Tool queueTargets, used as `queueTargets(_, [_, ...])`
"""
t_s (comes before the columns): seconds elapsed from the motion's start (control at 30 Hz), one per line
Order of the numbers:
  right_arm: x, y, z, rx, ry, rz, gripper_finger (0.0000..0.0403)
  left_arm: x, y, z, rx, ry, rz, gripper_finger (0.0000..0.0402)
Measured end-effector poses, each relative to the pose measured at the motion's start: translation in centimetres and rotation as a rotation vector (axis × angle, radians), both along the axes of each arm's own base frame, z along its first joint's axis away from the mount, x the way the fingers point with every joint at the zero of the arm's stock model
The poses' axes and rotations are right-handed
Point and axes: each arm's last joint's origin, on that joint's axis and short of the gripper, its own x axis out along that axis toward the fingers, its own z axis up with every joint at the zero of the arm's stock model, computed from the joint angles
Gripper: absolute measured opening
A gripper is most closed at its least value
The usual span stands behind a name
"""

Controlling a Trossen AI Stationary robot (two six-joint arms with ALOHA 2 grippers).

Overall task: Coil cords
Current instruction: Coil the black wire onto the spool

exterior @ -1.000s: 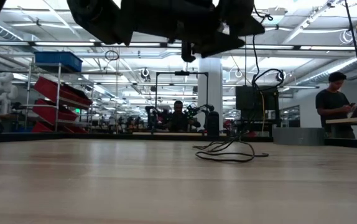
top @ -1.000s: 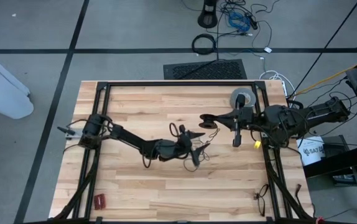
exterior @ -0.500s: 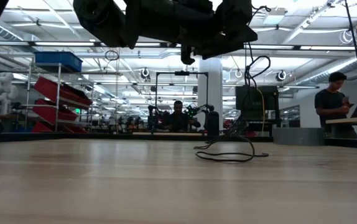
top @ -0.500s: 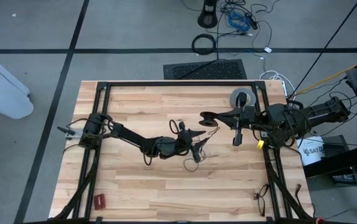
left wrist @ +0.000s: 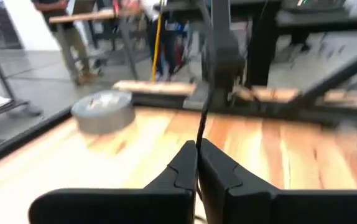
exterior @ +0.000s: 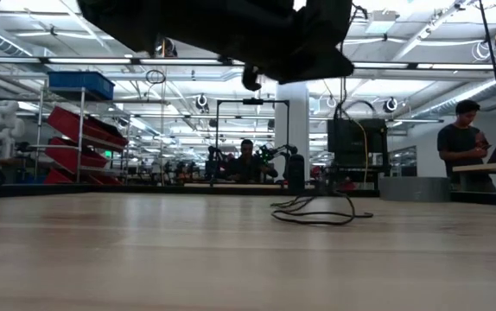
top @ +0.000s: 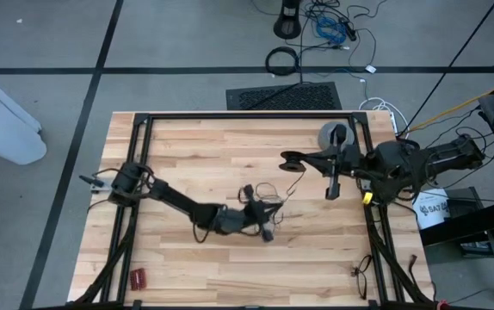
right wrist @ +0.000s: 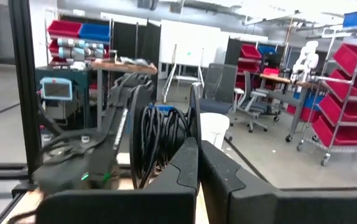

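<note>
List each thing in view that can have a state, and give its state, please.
left claw: shut on the thin black wire, near the table's middle.
right claw: shut, with coiled turns of wire beside its fingers, over the table's right half.
thin black wire: partly loose on the wood, one strand rising from the left claw.
grey tape roll: lying flat near the far right edge.

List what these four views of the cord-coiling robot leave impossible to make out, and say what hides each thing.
- Cord, high view: too thin to trace its loops or ends; the left gripper covers part.
- Cord in the left wrist view: motion blur; its lower end vanishes between the shut fingers.
- Right gripper, high view: whether it pinches the cord is too small to tell.
- Low view: both arms are cut off by the top edge.
</note>
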Motion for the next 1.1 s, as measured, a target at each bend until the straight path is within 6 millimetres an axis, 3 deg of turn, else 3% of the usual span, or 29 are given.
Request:
queueTargets(0.23, [-1.6, -0.4, 1.0, -0.012, -0.062, -0.004, 0.0, -2.4, -2.8, 0.3, 0.121, 0.195, 0.123, 0.0004])
queueTargets(0.4, [-2.1, -0.4, 1.2, -0.019, -0.08, 0.037, 0.0, -3.9, -2.2, 1.3, 0.105, 0.304, 0.154, 0.0004])
queueTargets(0.73, [-2.0, -0.4, 1.0, -0.016, -0.06, 0.049, 0.0, -7.4, -1.1, 1.4, 0.044, 0.54, 0.248, 0.0013])
queueTargets(0.83, [-2.0, -0.3, 1.0, -0.006, -0.064, 0.05, 0.0, -7.8, -1.4, 2.0, 0.037, 0.55, 0.211, 0.0049])
queueTargets(1.1, [-1.4, -0.2, 0.7, 0.001, -0.043, 0.052, 0.0, -7.8, -1.6, 4.5, 0.027, 0.464, 0.127, 0.0209])
